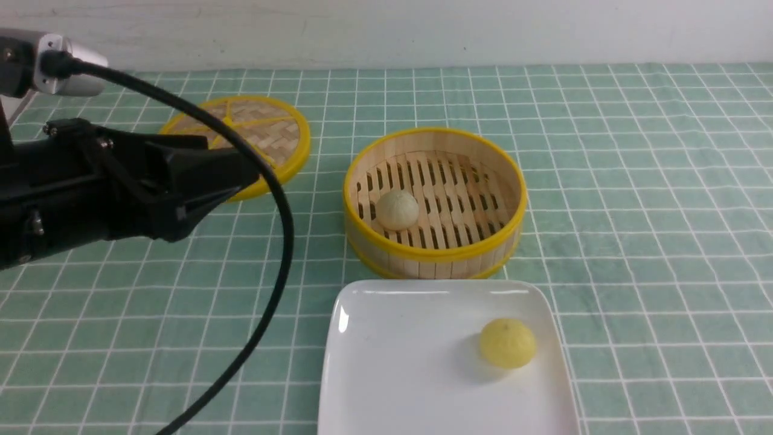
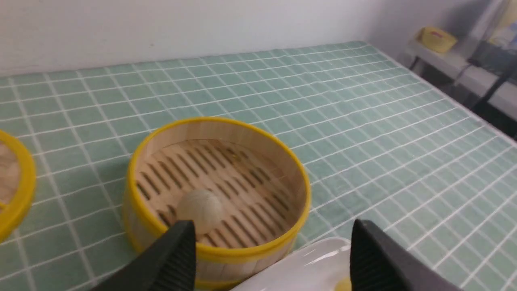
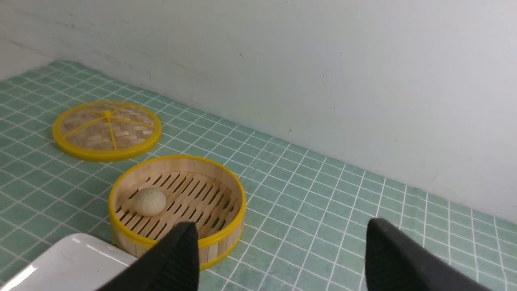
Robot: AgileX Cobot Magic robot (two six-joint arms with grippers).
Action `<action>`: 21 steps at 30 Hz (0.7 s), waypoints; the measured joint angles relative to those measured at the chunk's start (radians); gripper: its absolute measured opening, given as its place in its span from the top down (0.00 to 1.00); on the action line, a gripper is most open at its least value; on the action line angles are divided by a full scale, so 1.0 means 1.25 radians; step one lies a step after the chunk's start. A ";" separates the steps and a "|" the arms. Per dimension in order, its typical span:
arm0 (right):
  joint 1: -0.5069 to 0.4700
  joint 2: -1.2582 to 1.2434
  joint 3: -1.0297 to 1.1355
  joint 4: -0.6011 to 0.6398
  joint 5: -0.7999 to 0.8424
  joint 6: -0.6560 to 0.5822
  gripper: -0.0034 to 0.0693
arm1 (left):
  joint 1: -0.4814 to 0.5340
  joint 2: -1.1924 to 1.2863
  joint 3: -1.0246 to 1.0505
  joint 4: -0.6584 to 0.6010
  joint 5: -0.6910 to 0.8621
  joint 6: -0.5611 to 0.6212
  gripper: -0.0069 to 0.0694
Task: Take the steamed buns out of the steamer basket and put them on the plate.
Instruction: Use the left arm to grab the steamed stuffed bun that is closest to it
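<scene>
Plate [image 1: 410, 368]: yellow bun [image 1: 508, 343] | steamer basket [image 1: 436, 258]: beige bun [image 1: 397, 209] | left hand [image 2: 272, 230] spread; right hand [image 3: 280, 226] spread

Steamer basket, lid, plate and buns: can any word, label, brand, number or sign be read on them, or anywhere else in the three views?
No readable text in any view.
The steamer basket, woven lid, white plate, beige bun, yellow bun and checked tablecloth are all plain.
The yellow object on the side shelf in the left wrist view is too blurred to tell.
</scene>
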 joint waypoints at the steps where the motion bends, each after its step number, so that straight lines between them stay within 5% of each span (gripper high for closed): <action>1: 0.000 -0.036 0.044 0.001 -0.010 0.009 0.22 | 0.000 0.024 -0.016 -0.028 0.022 0.014 0.24; 7: 0.000 -0.078 0.139 0.009 -0.053 0.016 0.22 | -0.058 0.111 -0.091 -0.055 0.021 0.100 0.24; 15: 0.000 -0.080 0.162 0.016 -0.098 0.016 0.22 | -0.284 0.265 -0.258 -0.035 -0.262 0.127 0.24; 21: 0.000 -0.080 0.163 0.016 -0.053 0.000 0.22 | -0.340 0.365 -0.385 0.056 -0.388 -0.040 0.24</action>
